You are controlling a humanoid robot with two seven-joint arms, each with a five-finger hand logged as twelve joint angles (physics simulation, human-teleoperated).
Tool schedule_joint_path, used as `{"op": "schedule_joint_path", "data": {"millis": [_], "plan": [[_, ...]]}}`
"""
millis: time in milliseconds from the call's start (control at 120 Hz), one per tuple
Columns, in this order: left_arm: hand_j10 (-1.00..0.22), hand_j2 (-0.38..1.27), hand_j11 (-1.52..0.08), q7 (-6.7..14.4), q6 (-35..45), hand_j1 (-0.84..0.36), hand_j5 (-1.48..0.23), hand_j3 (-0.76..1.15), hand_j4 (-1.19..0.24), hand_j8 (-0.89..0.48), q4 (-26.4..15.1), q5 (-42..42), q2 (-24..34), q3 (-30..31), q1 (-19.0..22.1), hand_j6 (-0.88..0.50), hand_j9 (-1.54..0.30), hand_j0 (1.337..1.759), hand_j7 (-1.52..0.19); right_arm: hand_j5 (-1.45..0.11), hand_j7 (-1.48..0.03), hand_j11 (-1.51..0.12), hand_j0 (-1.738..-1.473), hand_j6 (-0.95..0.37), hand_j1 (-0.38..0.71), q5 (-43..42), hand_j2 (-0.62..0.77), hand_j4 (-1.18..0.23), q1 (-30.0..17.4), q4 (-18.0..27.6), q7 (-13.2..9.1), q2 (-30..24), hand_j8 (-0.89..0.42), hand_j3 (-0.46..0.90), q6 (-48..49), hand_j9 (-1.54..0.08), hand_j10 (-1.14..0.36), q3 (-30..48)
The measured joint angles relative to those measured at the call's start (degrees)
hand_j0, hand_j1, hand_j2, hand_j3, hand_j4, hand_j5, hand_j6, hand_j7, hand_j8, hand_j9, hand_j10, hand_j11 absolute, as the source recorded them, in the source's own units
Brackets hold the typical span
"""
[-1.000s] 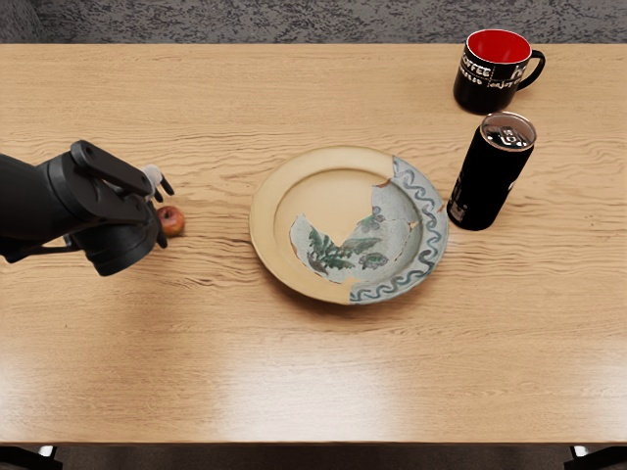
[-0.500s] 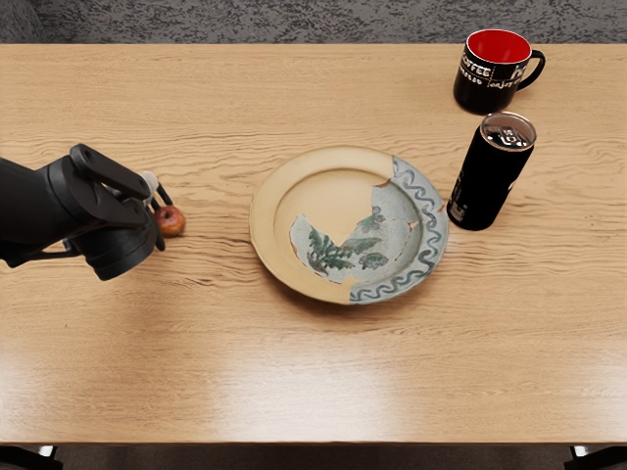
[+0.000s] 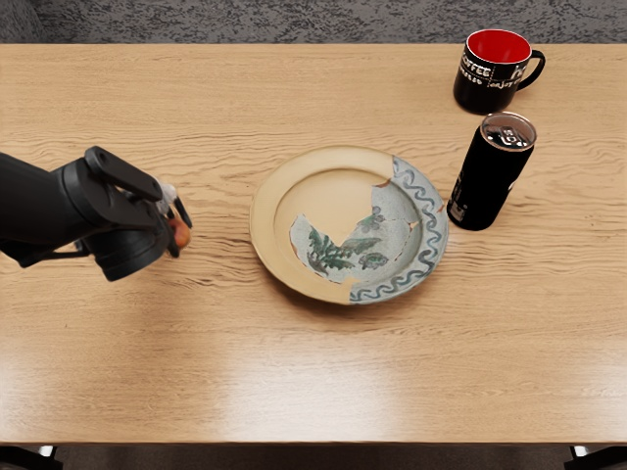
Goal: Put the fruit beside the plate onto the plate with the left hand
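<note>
the left arm is entering from the left edge, and the left hand (image 3: 157, 227) is hanging low over the wooden table (image 3: 313, 372), left of the plate (image 3: 263, 223). its fingers (image 3: 184, 215) are curling closely around the small red fruit (image 3: 179, 235), pinching it. only a red-orange sliver is showing past the dark fingertips. whether the fruit is touching the table or riding clear of it cannot be told. the fruit is sitting off the plate, near its left rim, with only a strip of bare wood lying between them.

the plate is resting at mid-table, showing tan glaze on its left part and a blue wavy border with a green leaf pattern on its right. a black tumbler (image 3: 490, 174) is standing upright just beside the plate's right rim. a black mug (image 3: 493, 73) with a red interior is standing farther back at the far right, its handle pointing right. both are sitting well apart from the hand, on the plate's opposite side.
</note>
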Motion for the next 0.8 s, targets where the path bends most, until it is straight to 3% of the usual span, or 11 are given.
{"op": "schedule_joint_path", "data": {"millis": [17, 92, 158, 242, 250, 317, 433, 525, 592, 700, 800], "plan": [[-0.67, 0.25, -0.89, 0.0, -0.4, -0.36, -0.82, 0.0, -0.64, -0.43, 0.0, 0.1, 0.0, 0.0, 0.0, -0.31, -0.82, 1.654, -0.87, -0.02, -0.02, -0.02, -1.658, -0.02, -0.33, 0.0, 0.0, -0.01, 0.0, 0.0, 0.0, 0.0, -0.02, 0.0, 0.0, -0.02, -0.02, 0.0], [-0.73, 0.29, -0.97, -0.1, -1.6, -0.4, -0.87, -0.01, -0.64, -0.23, 0.0, 0.2, 0.0, 0.1, 0.0, -0.14, -1.09, 1.654, -1.08, -0.02, -0.02, -0.02, -1.658, -0.01, -0.33, 0.0, 0.0, -0.01, 0.0, 0.0, 0.0, 0.0, -0.02, 0.0, 0.0, -0.02, -0.02, 0.0], [-0.77, 0.29, -1.02, -0.1, -2.3, -0.43, -0.91, 0.04, -0.61, -0.17, 0.0, 0.2, 0.1, 0.1, -0.2, -0.08, -1.14, 1.658, -1.14, -0.02, -0.02, -0.02, -1.658, -0.01, -0.33, 0.0, 0.0, -0.01, 0.0, 0.0, 0.0, 0.0, -0.02, 0.0, 0.0, -0.02, -0.02, 0.0], [-0.8, 0.34, -1.05, -0.5, -3.0, -0.44, -0.96, 0.03, -0.59, -0.23, -0.4, 0.4, 0.9, 0.1, -0.6, -0.16, -1.06, 1.656, -1.03, -0.02, -0.02, -0.02, -1.658, -0.02, -0.33, 0.0, 0.0, -0.02, 0.0, 0.0, 0.0, 0.0, -0.02, 0.0, 0.0, -0.02, -0.02, 0.0], [-0.81, 0.4, -1.05, -0.4, -3.0, -0.44, -0.96, 0.03, -0.59, -0.23, -0.5, 0.3, 1.1, 0.1, -0.7, -0.16, -1.07, 1.656, -1.0, -0.02, -0.02, -0.02, -1.658, -0.02, -0.33, 0.0, 0.0, -0.02, 0.0, 0.0, 0.0, 0.0, -0.02, 0.0, 0.0, -0.02, -0.02, 0.0], [-0.82, 0.45, -1.08, -0.2, -4.0, -0.44, -1.02, 0.02, -0.66, -0.27, -1.4, -0.1, 3.0, 0.1, -2.9, -0.3, -1.09, 1.656, -1.05, -0.02, -0.02, -0.02, -1.658, -0.02, -0.33, 0.0, 0.0, -0.02, 0.0, 0.0, 0.0, 0.0, -0.02, 0.0, 0.0, -0.02, -0.02, 0.0], [-0.82, 0.57, -1.11, -0.1, -8.2, -0.4, -1.08, 0.01, -0.71, -0.32, -2.4, -0.4, 5.7, 0.1, -5.9, -0.35, -1.13, 1.654, -1.1, -0.02, -0.02, -0.02, -1.658, -0.02, -0.33, 0.0, 0.0, -0.02, 0.0, 0.0, 0.0, 0.0, -0.02, 0.0, 0.0, -0.02, -0.02, 0.0], [-0.83, 0.49, -1.13, 0.0, -15.0, -0.35, -1.11, 0.01, -0.76, -0.36, -2.9, -0.5, 11.5, -0.4, -10.0, -0.39, -1.14, 1.653, -1.12, -0.02, -0.02, -0.02, -1.658, -0.02, -0.33, 0.0, 0.0, -0.02, 0.0, 0.0, 0.0, 0.0, -0.02, 0.0, 0.0, -0.02, -0.02, 0.0], [-0.83, 0.54, -1.15, -0.1, -20.1, -0.33, -1.13, 0.01, -0.78, -0.4, -3.1, -0.5, 14.5, -1.6, -11.0, -0.43, -1.15, 1.652, -1.13, -0.02, -0.02, -0.02, -1.658, -0.02, -0.33, 0.0, 0.0, -0.02, 0.0, 0.0, 0.0, 0.0, -0.02, 0.0, 0.0, -0.02, -0.02, 0.0], [-0.83, 0.56, -1.15, -0.1, -27.6, -0.31, -1.14, 0.0, -0.79, -0.44, -3.1, -0.5, 23.4, -6.6, -10.9, -0.48, -1.15, 1.652, -1.13, -0.02, -0.02, -0.02, -1.658, -0.02, -0.33, 0.0, 0.0, -0.02, 0.0, 0.0, 0.0, 0.0, -0.02, 0.0, 0.0, -0.02, -0.02, 0.0], [-0.83, 0.59, -1.16, 0.3, -34.8, -0.3, -1.14, 0.0, -0.82, -0.47, -3.0, -0.2, 26.3, -14.7, -10.9, -0.5, -1.15, 1.651, -1.13, -0.02, -0.02, -0.02, -1.658, -0.02, -0.33, 0.0, 0.0, -0.02, 0.0, 0.0, 0.0, 0.0, -0.02, 0.0, 0.0, -0.02, -0.02, 0.0]]}}
